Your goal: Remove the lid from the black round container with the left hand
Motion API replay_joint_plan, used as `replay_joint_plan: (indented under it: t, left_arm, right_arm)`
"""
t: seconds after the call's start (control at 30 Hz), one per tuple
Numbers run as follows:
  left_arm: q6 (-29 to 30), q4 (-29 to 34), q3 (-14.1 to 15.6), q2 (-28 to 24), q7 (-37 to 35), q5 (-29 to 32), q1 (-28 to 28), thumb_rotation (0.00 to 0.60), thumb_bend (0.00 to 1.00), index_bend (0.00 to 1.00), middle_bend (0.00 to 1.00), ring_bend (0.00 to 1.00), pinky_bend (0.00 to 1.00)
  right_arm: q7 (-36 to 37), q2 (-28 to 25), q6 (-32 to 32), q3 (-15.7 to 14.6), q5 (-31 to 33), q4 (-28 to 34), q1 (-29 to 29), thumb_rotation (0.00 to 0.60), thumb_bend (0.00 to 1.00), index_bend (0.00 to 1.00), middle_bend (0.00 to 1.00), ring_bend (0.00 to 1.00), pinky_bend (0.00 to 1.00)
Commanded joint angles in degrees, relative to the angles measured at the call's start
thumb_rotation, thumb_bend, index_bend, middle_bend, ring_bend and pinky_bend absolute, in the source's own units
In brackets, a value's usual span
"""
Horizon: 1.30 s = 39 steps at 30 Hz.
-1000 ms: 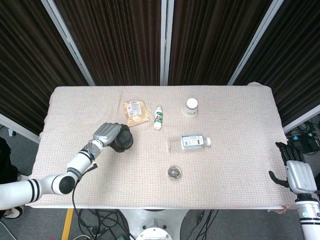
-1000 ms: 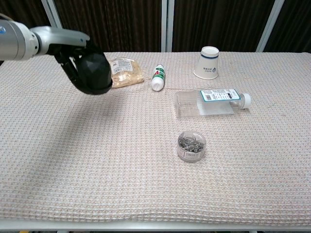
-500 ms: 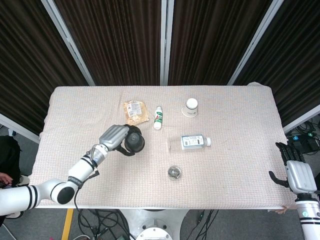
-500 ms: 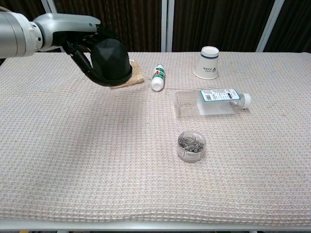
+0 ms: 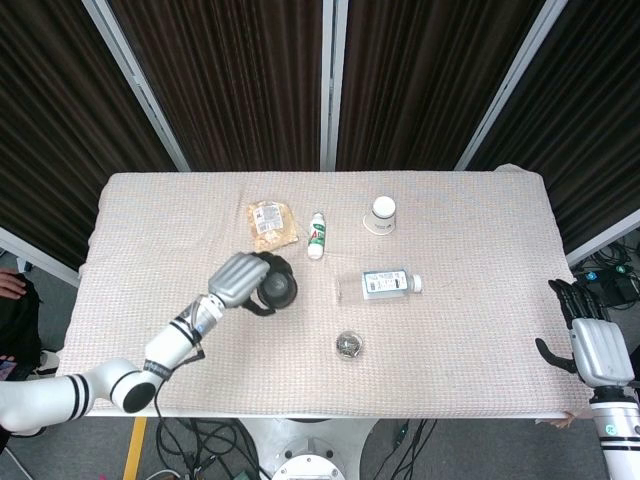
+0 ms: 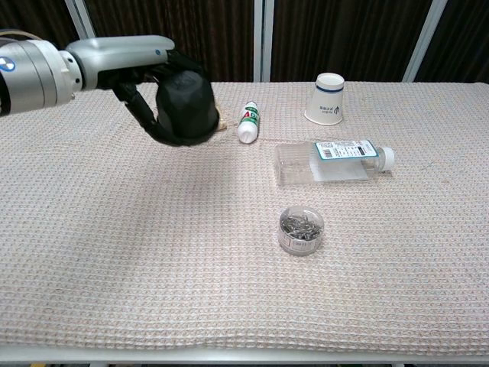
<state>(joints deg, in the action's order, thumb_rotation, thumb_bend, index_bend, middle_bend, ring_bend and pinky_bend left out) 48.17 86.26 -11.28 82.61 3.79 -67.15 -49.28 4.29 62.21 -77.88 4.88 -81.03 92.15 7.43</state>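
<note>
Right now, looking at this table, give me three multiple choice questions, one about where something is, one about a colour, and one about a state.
1. Where is the small clear tub of metal clips?
A. In front of the lying clear bottle
B. Behind the paper cup
C. Beside the snack bag

2. What colour is the container in the left hand?
A. White
B. Black
C. Green

3. How does the paper cup stand?
A. Upright
B. On its side
C. Upside down

Answers: 1 A, it sits nearer the chest camera than the bottle. 2 B, plainly black. 3 C, wide rim on the cloth.
</note>
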Motion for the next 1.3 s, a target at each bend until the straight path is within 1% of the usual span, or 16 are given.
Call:
replay_joint_plan:
  t: [0.03,0.1,0.17,0.27,0.43,0.5,0.53,0.63,0.73,0.87,0.93,0.97,1.03,1.1,1.2,1.3]
  left_arm:
    - [-1.46,-16.37,-4.11,3.17,4.27,9.71,-1.54,0.600,0.24,0.34,0.41,0.27,0.38]
    - [-4.09,-18.44,-4.79,2.39,4.32,12.41,-2.12,0.600,0.24,0.34,0.41,0.27,0.38]
    - [-5.81,-17.26,-4.75,1.43,3.98,13.57,-2.10,0.600,0.24,0.34,0.41,0.27,0.38]
    - [-7.20,-11.09,-4.00,0.17,2.51,13.39,-1.35,0.600,0.24,0.33,0.41,0.27,0.38]
    - [-10.79,4.88,-0.65,-0.83,0.52,9.65,-0.72,0.600,0.24,0.33,0.41,0.27,0.38]
    - [-11.55,8.83,0.11,-0.49,-0.13,7.16,-0.93,0.600,0.24,0.32,0.41,0.27,0.38]
    - [-11.44,9.48,0.13,-0.14,-0.47,6.52,-1.00,0.600,0.24,0.32,0.41,0.27,0.38]
    - [-8.85,6.83,-0.34,1.38,-0.16,5.87,-1.08,0.600,0.24,0.32,0.41,0.27,0.39]
    - [-2.96,-1.61,-0.77,3.93,3.04,6.05,-0.55,0.600,0.24,0.32,0.42,0.27,0.38]
    - [-1.30,-10.97,-3.85,5.40,0.88,11.29,0.04,0.600,0.24,0.32,0.42,0.28,0.38]
    - [-1.54,-12.10,-5.10,5.16,-1.06,12.80,0.45,0.600,0.24,0.32,0.41,0.27,0.38]
    - [-1.59,-11.13,-4.92,4.63,-1.51,12.10,0.69,0.600,0.24,0.32,0.41,0.27,0.39]
    - [-1.17,-7.16,-3.34,3.47,-1.80,8.34,1.31,0.600,0.24,0.32,0.41,0.27,0.38]
    - [-0.90,-1.44,-2.08,3.10,-3.39,5.15,2.04,0.600,0.24,0.32,0.41,0.27,0.38]
    - [-0.70,5.97,0.18,3.74,-4.48,0.10,2.41,0.600,0.24,0.31,0.41,0.28,0.39]
    - [-0.19,11.36,2.32,4.69,-4.06,-5.19,2.29,0.600,0.24,0.31,0.42,0.28,0.41]
  right_arm:
    - [-0.16,-0.43,-0.72,0.21,-0.25,0.68,-0.21,0.600,0.21,0.04,0.07,0.00,0.01]
    - [-0.31,-0.62,-1.19,0.15,-0.60,1.12,-0.36,0.600,0.21,0.04,0.07,0.00,0.01]
    - [-0.37,-0.67,-1.57,0.02,-1.07,1.39,-0.47,0.600,0.21,0.05,0.07,0.00,0.01]
    - [-0.41,-0.55,-2.01,-0.31,-2.03,1.61,-0.56,0.600,0.21,0.05,0.07,0.00,0.01]
    - [-0.41,-0.80,-1.80,-0.79,-2.77,2.28,-0.48,0.600,0.21,0.05,0.07,0.00,0.01]
    - [-0.38,-0.77,-1.68,-0.73,-2.49,2.25,-0.46,0.600,0.21,0.05,0.07,0.00,0.01]
    - [-0.39,-0.78,-1.54,-0.73,-2.35,2.23,-0.43,0.600,0.21,0.05,0.07,0.00,0.01]
    - [-0.32,-0.82,-1.18,-0.78,-2.00,2.07,-0.39,0.600,0.21,0.05,0.07,0.00,0.01]
    - [0.15,-0.81,-0.89,-0.62,-1.39,1.62,-0.37,0.600,0.21,0.05,0.07,0.00,0.01]
    - [0.75,-0.65,-0.61,-0.39,-0.73,0.98,-0.33,0.600,0.21,0.05,0.07,0.00,0.01]
    - [0.87,-0.49,-0.44,-0.36,-0.53,0.70,-0.29,0.600,0.21,0.05,0.07,0.00,0.01]
    - [0.88,-0.41,-0.32,-0.36,-0.44,0.56,-0.25,0.600,0.21,0.05,0.07,0.00,0.01]
    - [0.86,-0.18,0.10,-0.35,-0.13,0.32,-0.11,0.600,0.21,0.05,0.07,0.00,0.01]
    - [0.67,0.06,0.60,-0.42,-0.05,0.22,0.12,0.600,0.21,0.05,0.07,0.00,0.01]
    - [0.05,0.18,0.86,-0.74,-0.51,0.49,0.27,0.600,0.21,0.05,0.07,0.00,0.01]
    - [-0.33,0.04,0.62,-0.64,-0.38,0.82,0.22,0.600,0.21,0.05,0.07,0.00,0.01]
